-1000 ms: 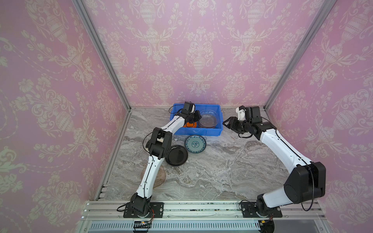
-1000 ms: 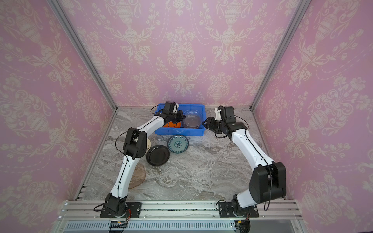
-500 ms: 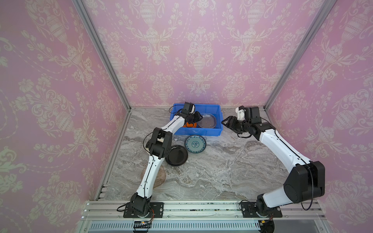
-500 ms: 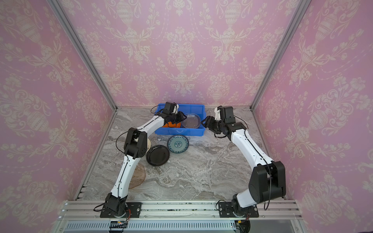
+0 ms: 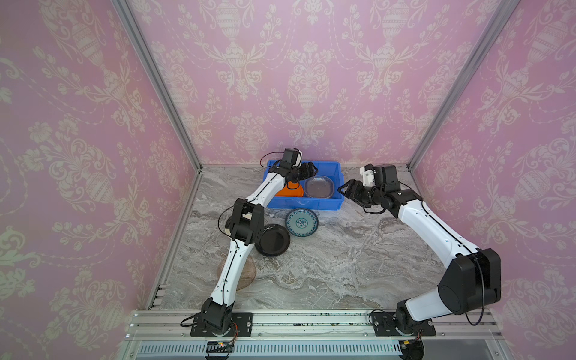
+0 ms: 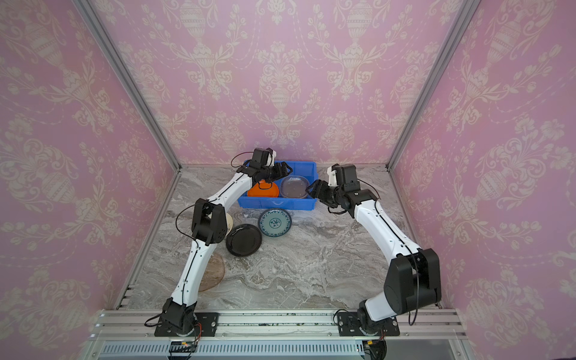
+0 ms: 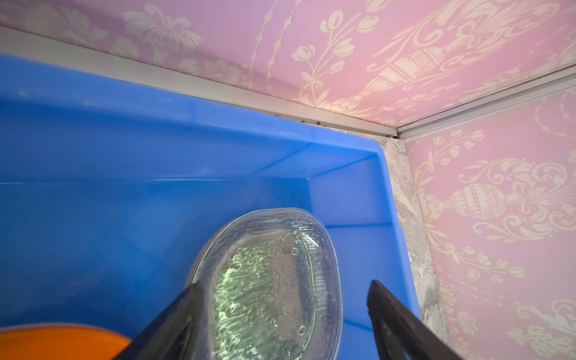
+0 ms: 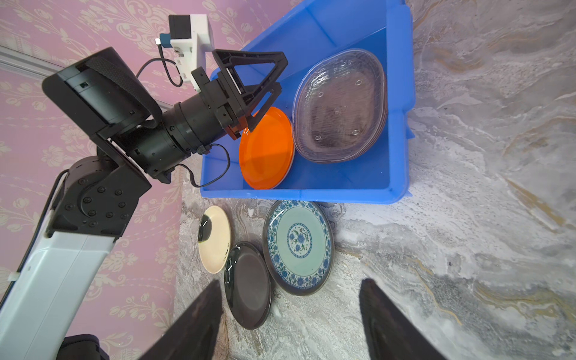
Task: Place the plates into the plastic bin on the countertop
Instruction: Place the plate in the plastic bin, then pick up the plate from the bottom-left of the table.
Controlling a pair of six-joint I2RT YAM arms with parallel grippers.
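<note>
The blue plastic bin (image 5: 305, 204) stands at the back of the countertop (image 5: 343, 265). Inside it lie an orange plate (image 5: 291, 191) and a stack of clear plates (image 7: 274, 280). My left gripper (image 7: 282, 285) hovers open just above that stack, its fingers either side and apart from it. My right gripper (image 5: 349, 190) is open and empty beside the bin's right end. In front of the bin lie a teal-patterned plate (image 8: 297, 246), a black plate (image 8: 247, 286) and a cream plate (image 8: 215, 240). A brownish translucent plate (image 6: 215, 271) lies partly under my left arm.
Pink patterned walls with aluminium rails (image 5: 174, 237) close in the countertop on three sides. The bin sits close to the back wall. My left arm's elbow (image 5: 246, 223) hangs over the cream plate and the edge of the black one.
My left gripper has opened and let go of a clear plate, which now rests flat on the stack in the bin. My right gripper's jaws have spread wider.
</note>
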